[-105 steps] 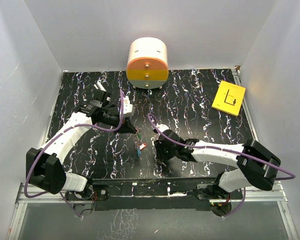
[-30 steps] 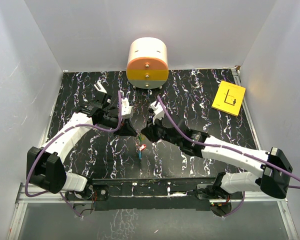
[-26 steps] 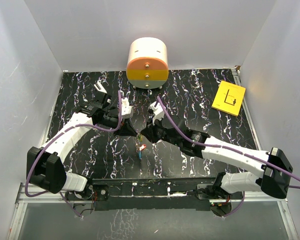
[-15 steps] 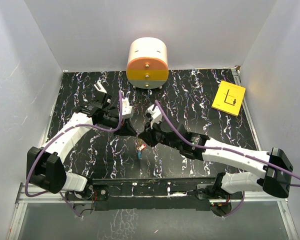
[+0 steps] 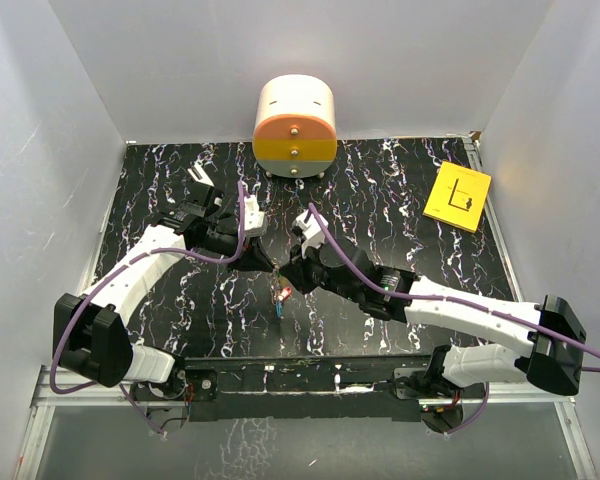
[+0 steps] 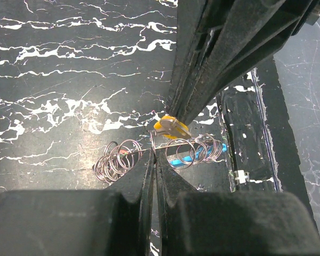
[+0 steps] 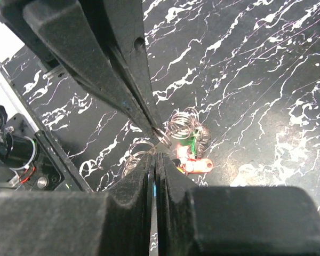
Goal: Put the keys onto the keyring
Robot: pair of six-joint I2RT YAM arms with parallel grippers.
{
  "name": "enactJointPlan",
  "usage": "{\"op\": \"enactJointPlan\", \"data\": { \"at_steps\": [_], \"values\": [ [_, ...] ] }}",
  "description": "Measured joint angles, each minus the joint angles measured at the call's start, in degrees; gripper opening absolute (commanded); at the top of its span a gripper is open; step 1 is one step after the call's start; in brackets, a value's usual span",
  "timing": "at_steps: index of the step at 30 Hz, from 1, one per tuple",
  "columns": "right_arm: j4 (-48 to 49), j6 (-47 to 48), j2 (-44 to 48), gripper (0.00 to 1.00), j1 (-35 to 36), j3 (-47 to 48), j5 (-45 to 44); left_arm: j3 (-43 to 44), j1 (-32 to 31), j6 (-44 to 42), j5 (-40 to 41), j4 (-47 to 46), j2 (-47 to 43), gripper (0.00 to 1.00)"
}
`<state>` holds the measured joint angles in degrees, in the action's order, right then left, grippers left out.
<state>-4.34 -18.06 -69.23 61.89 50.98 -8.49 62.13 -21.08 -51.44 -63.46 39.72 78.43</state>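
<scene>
Two claws are pointing tip to tip at one small tangle in the lower middle of the top view, just past the arm bases. The left claw [image 6: 154,162] is sitting with its jaws pressed narrow, no gap showing. Its tips are resting right at the wire of the keyring [image 6: 115,160], whose loose coils are spreading to either side in the centre of the left wrist view. The wire is pinched between them. The right claw [image 7: 154,160] is likewise squeezed narrow, its tips just beside the coils, with nothing plainly held.

Three keys are hanging in the air among those coils. The blue key [image 6: 180,160] is showing through the right-hand loops, the green key [image 7: 193,145] is hanging across a coil, and the red key [image 7: 195,166] is hanging just beside it. By my judgement the threading is under way: the three are hanging from the ring.

Farther back, a white and orange drum [image 5: 295,125] is sitting at the bench's far edge, and a yellow card [image 5: 458,196] is lying at the upper right.
</scene>
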Motion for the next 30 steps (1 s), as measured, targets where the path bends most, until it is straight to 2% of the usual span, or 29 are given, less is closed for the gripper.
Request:
{"op": "enactJointPlan", "data": {
  "at_steps": [30],
  "values": [
    [0.3, 0.2, -2.5, 0.08, 0.0, 2.5, -3.7, 0.0, 0.0, -0.2, -0.1, 0.2, 0.0, 0.0]
  ]
}}
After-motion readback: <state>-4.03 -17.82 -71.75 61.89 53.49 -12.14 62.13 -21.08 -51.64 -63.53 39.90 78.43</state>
